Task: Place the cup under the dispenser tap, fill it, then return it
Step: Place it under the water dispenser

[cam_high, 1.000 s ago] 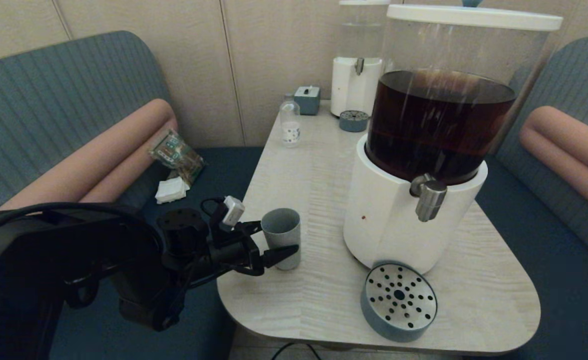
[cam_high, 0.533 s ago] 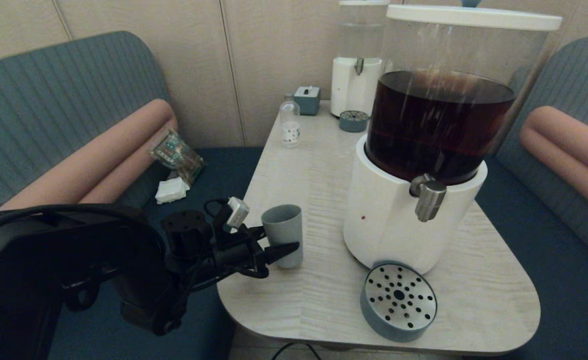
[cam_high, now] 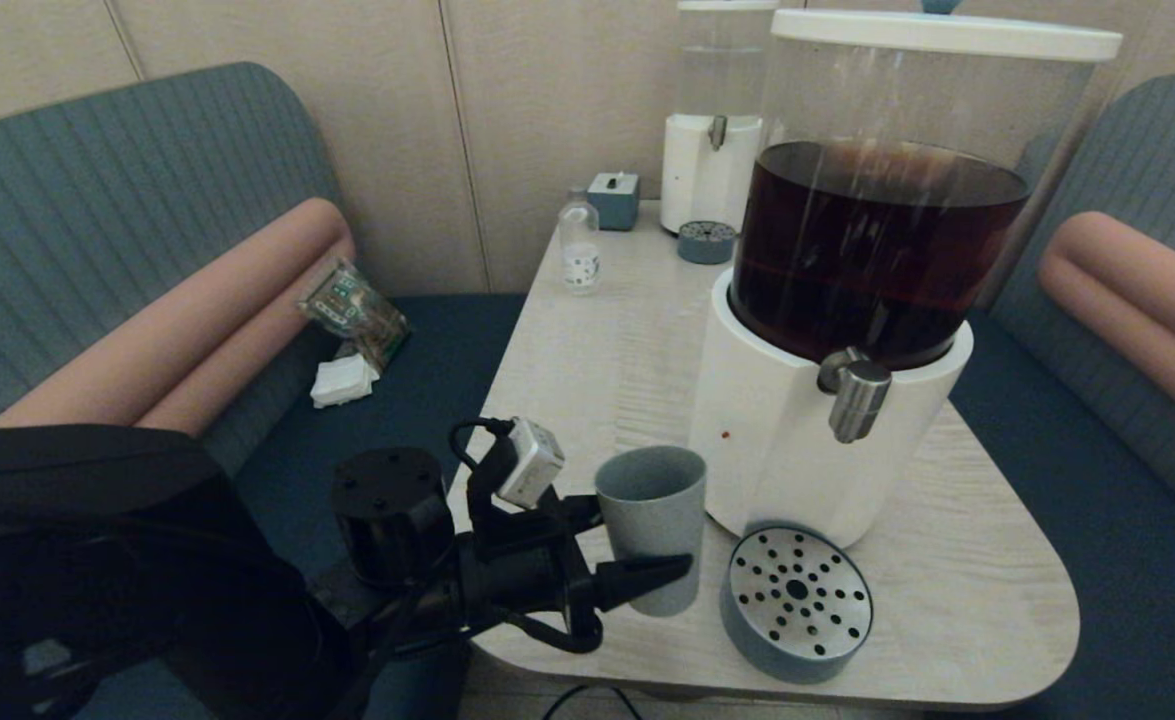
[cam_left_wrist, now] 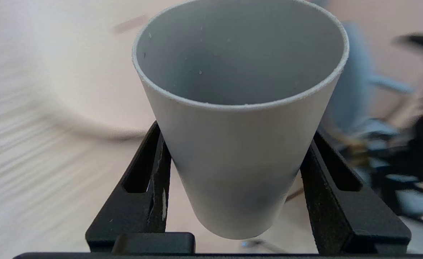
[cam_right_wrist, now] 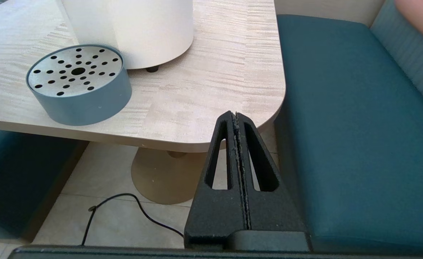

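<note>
The left end effector [cam_high: 637, 550] reaches in level from the robot's left over the near edge of the desk [cam_high: 587, 340], its black arm links filling the lower left of the head view. Its two black fingers [cam_left_wrist: 150, 180] press against opposite sides of the cup [cam_high: 652, 525], gripping the lower half of the tumbler's wall; the cup is upright, its mouth open to the top and its inside empty but for a few small drops or specks. In the left wrist view the cup's [cam_left_wrist: 240, 118] base shows clear of the surface beneath it, though the background there is smeared. The cup stands just beside the white base of the large dispenser [cam_high: 797, 440], on the robot's left of it, and next to the round perforated drip tray [cam_high: 797, 605] that sits on the desk at the foot of that dispenser. The dispenser tap [cam_high: 855, 395], a short brushed-steel spout, projects from the base above the tray, higher than the cup and to the right of it; the cup is not under it. Dark brown liquid fills the lower part of the clear tank. The right end effector [cam_right_wrist: 237, 144] hangs parked beside the desk's near right corner, above the floor, fingers pressed flat together with nothing between them.
</note>
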Motion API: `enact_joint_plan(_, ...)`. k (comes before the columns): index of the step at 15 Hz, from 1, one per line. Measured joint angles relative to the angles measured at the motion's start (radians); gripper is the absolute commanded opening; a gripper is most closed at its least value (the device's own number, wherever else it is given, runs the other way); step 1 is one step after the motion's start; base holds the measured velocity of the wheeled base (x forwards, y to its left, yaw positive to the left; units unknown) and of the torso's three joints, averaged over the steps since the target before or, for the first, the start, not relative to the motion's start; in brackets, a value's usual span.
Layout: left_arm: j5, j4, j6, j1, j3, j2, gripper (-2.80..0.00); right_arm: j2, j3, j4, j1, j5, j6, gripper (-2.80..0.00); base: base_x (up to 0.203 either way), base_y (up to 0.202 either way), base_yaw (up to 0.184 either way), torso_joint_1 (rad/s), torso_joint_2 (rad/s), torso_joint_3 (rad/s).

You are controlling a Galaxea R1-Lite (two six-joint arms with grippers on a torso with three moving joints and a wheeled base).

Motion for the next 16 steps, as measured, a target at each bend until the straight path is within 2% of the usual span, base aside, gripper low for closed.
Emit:
enact_joint_plan(2,0.032,0.0,-0.016,-0.085,-0.011,-0.034,-2.8,0.0,0.0,0.0,0.0,0.0,0.0,-2.8,0.0,0.0,0.0,0.0,0.0,0.0)
enact_joint_plan(4,0.041,-0.001,-0.019,-0.113,-0.057,-0.027,-2.8,0.0,0.0,0.0,0.0,0.0,0.0,-2.8,0.0,0.0,0.0,0.0,0.0,0.0)
enact_joint_plan(8,0.069,0.0,-0.021,-0.121,-0.139,0.05,-2.8,0.0,0.0,0.0,0.0,0.0,0.0,-2.8,0.0,0.0,0.0,0.0,0.0,0.0)
enact_joint_plan(16,0.073,0.0,-0.02,-0.122,-0.286,0.213,-2.8,0.0,0.0,0.0,0.0,0.0,0.0,-2.8,0.0,0.0,0.0,0.0,0.0,0.0)
